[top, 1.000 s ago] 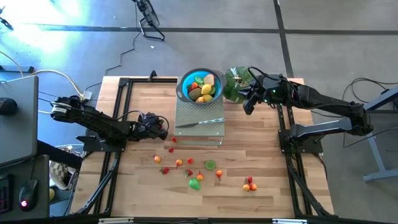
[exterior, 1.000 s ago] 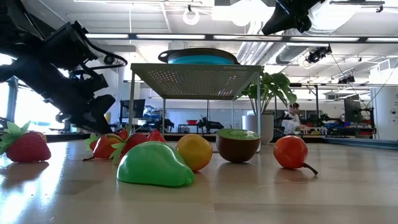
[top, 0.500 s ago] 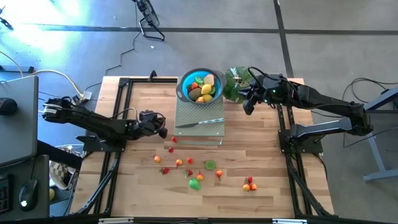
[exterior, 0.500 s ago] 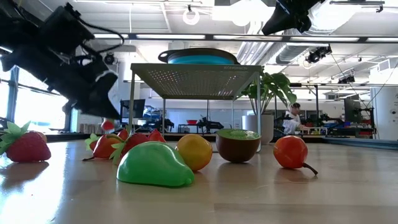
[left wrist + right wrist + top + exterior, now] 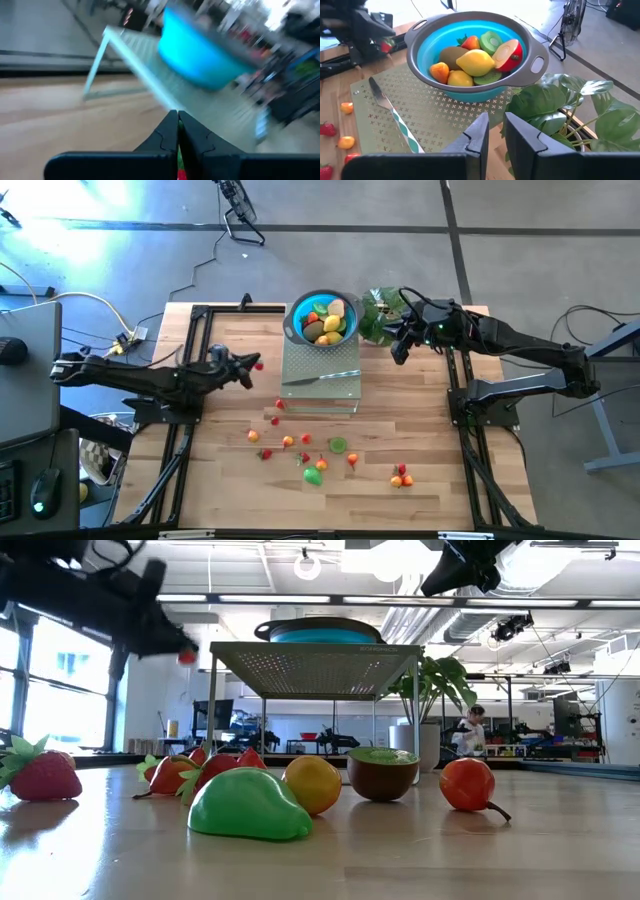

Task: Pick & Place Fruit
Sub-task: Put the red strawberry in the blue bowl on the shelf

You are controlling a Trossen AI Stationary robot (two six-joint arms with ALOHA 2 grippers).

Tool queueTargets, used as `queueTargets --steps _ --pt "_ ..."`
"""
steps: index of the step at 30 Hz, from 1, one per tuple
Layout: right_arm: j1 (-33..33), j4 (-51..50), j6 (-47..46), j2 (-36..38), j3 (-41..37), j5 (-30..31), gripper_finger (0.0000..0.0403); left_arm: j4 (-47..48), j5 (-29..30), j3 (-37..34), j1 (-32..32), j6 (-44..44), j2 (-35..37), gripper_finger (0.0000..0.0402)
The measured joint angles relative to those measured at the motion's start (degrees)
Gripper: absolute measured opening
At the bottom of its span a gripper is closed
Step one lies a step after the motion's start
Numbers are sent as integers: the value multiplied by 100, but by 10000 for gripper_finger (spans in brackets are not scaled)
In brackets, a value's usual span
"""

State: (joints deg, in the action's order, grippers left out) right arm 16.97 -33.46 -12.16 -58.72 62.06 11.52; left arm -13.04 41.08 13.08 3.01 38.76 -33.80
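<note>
One small glossy red toy fruit [image 5: 258, 364] sits clamped in our left gripper [image 5: 252, 366]. Beyond its tips we see the round blue bowl [image 5: 322, 317] on a perforated metal stand [image 5: 320, 383]. Our right gripper [image 5: 397, 352] hangs beside the bowl, fingers slightly apart, holding nothing.

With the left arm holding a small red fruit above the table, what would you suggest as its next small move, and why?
Probably carry it on toward the blue bowl and over its rim. The left end effector is shut on a small red fruit, lifted clear of the table but short of the bowl on the raised metal stand. The right end effector waits beside the plant.
</note>
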Motion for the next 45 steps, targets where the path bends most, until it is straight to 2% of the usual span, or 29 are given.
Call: queueTargets --steps 5,9,14,22,25,36,45 --pt "2 181 0 0 1 18 52 -297 -55 191 0 -555 514 0" --pt "2 372 102 0 2 56 52 -309 -70 711 0 -1244 492 0" --pt "2 709 322 0 2 58 52 -120 -28 1475 0 -1913 65 0" --pt "2 1118 411 0 2 58 52 400 368 2733 -13 -2517 -1044 0" --pt "2 1200 470 0 2 58 52 428 342 3075 -264 -2701 -1443 0" --pt "2 1208 470 0 2 58 52 414 -2026 3882 -1941 -2302 -2676 0" --pt "2 1186 470 0 2 58 52 489 -3131 4596 -2567 -2303 -3753 0"
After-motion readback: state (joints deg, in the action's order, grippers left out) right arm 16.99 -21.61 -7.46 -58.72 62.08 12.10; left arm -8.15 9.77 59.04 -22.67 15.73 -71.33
